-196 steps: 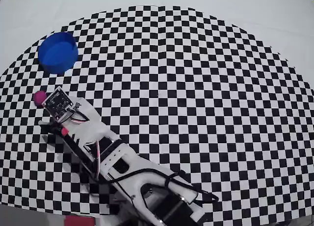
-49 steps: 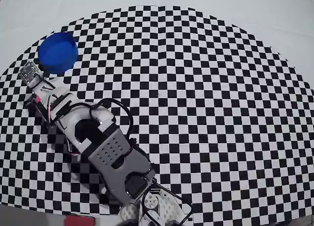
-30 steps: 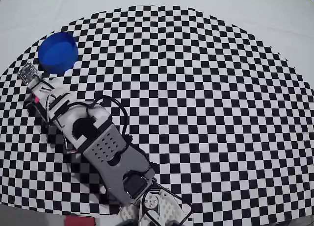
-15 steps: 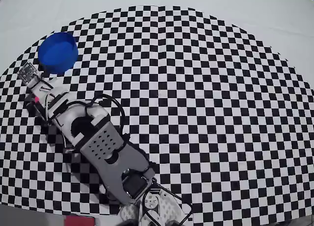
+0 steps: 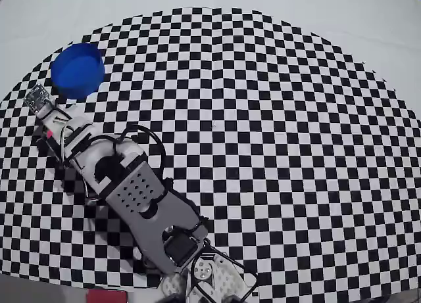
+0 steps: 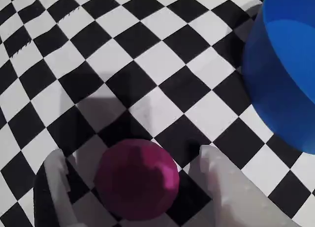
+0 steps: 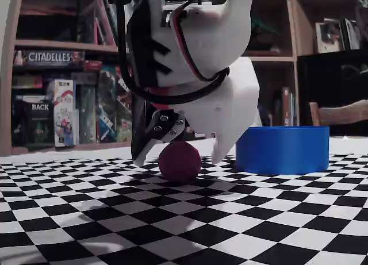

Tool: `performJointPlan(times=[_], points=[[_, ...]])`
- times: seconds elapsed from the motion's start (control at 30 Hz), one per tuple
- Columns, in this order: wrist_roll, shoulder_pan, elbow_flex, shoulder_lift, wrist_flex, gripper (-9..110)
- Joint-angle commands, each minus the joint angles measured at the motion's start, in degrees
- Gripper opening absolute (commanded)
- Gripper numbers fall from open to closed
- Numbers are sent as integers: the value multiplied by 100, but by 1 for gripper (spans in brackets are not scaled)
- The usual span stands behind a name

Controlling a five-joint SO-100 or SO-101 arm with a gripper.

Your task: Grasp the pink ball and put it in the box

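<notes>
The pink ball is found resting on the checkered mat, between the two fingers of the gripper, which is lowered over it from above. In the wrist view the ball is seen with one white finger at its left and the other at its right; a narrow gap appears on each side, so the jaws are judged apart and not yet clamped, though contact cannot be ruled out from the low fixed view. The blue box stands on the mat near the ball, to its right in the fixed view and at the upper right in the wrist view; it appears empty as far as its interior is shown. In the overhead view the ball is hidden beneath the arm, and the box lies just beyond the wrist. The step in hand is judged to be the grasp. The next move is expected to call for closure on the ball, a lift clear of the rim, and a short carry over the box.
</notes>
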Motion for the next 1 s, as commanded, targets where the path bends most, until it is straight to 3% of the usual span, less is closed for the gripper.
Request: performJointPlan(times=[0.0,0.97], points=[[9,-18,-272,9,35,32],[-26,-18,-431,-246,70,32]])
